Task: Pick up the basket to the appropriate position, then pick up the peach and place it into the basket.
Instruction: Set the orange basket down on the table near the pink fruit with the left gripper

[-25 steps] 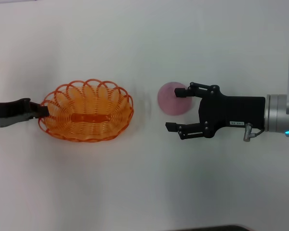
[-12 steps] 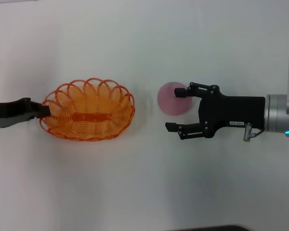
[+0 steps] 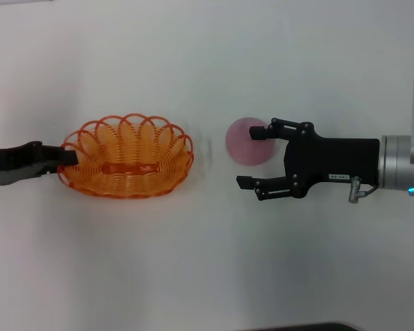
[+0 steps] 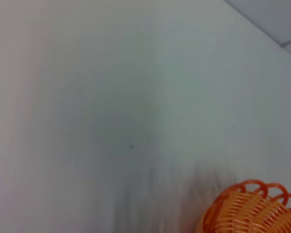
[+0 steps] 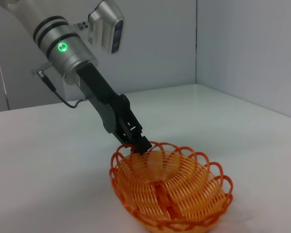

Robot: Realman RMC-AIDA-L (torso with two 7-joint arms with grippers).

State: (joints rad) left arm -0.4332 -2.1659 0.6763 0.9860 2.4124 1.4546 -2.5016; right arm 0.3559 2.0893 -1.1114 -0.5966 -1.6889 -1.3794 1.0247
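We see the left hand [image 3: 67, 158] opening at the left end of the basket's [image 3: 127, 156] scalloped rim; the right wrist view shows its dark fingers [image 5: 139, 144] at a wire loop there, with the arm sloping up behind to a green light. The basket sits on the left part of the white surface [image 3: 193, 262], its flat base strip visible inside; whether it rests on the surface or is slightly raised we cannot tell.

The right hand [image 3: 252, 157] reaches in from the right with its fingers spread wide, gripping nothing. Its far fingertip overlaps the right edge of the peach [image 3: 245, 141] as seen from the head camera, though we cannot tell if they touch; the near finger lies apart from the fruit. The peach lies right of the basket, near but apart from it.

A small pale label on the right hand's black body is too small to read.
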